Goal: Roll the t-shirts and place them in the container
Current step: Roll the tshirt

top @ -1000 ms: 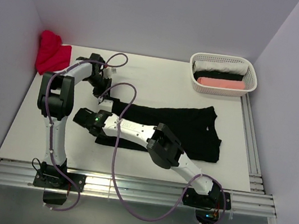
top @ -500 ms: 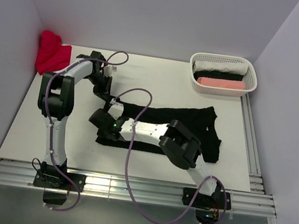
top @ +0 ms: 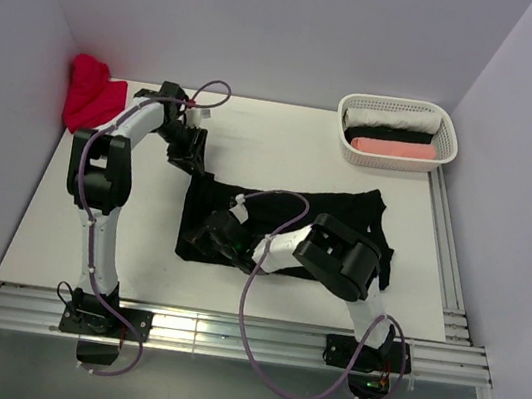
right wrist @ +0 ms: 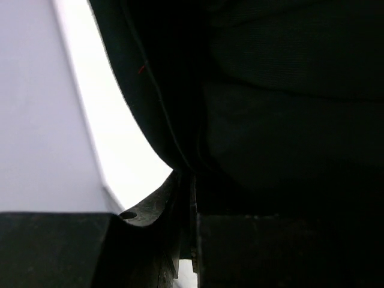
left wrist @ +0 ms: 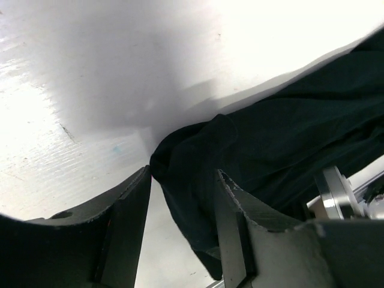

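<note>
A black t-shirt (top: 338, 207) lies spread across the middle of the white table, its left part bunched. My left gripper (top: 194, 162) hovers at the shirt's far left corner. In the left wrist view its jaws (left wrist: 183, 178) stand open, with that corner of black cloth (left wrist: 282, 138) lying loose between them. My right gripper (top: 201, 242) sits low on the shirt's near left edge. The right wrist view shows its jaws (right wrist: 193, 180) shut on a fold of the black cloth (right wrist: 288, 90).
A red t-shirt (top: 90, 95) lies heaped in the far left corner by the wall. At the far right stands a white basket (top: 444, 123) holding rolled white, black and pink shirts. Metal rails (top: 225, 333) run along the near edge.
My left gripper has opened and let go of the shirt's far left corner. The right gripper has shut on the near left edge and turned in place.
</note>
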`<state>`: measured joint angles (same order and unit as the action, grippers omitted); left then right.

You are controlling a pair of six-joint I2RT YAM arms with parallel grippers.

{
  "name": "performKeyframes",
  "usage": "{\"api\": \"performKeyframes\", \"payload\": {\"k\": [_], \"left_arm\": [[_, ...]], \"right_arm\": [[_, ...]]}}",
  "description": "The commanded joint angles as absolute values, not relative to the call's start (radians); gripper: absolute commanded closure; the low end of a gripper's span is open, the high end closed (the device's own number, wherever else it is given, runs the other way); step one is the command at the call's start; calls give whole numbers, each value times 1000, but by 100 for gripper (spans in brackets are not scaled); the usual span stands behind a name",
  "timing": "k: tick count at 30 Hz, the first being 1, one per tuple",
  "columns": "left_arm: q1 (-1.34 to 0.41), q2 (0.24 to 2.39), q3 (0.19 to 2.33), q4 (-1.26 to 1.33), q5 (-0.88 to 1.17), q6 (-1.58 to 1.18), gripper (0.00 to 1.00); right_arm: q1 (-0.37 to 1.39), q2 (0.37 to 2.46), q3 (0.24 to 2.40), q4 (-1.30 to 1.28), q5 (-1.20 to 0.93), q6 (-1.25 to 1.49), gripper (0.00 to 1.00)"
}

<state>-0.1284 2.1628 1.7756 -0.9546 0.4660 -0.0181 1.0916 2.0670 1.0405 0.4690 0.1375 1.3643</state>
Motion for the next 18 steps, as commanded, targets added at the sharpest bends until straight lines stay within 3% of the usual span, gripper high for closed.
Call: {"api": "performKeyframes", "payload": {"k": [1, 7, 18], "left_arm": [[-123, 2089, 1813, -985, 518, 34, 48], [-75, 2043, 1749, -996, 587, 93, 49], [-3, 1960, 1551, -991, 741, 195, 54]], "right_arm": [[1078, 2063, 940, 670, 72, 1466, 100], [1060, 2121, 847, 927, 48, 1572, 100], [1049, 2174, 818, 1038, 32, 1644, 100]]}}
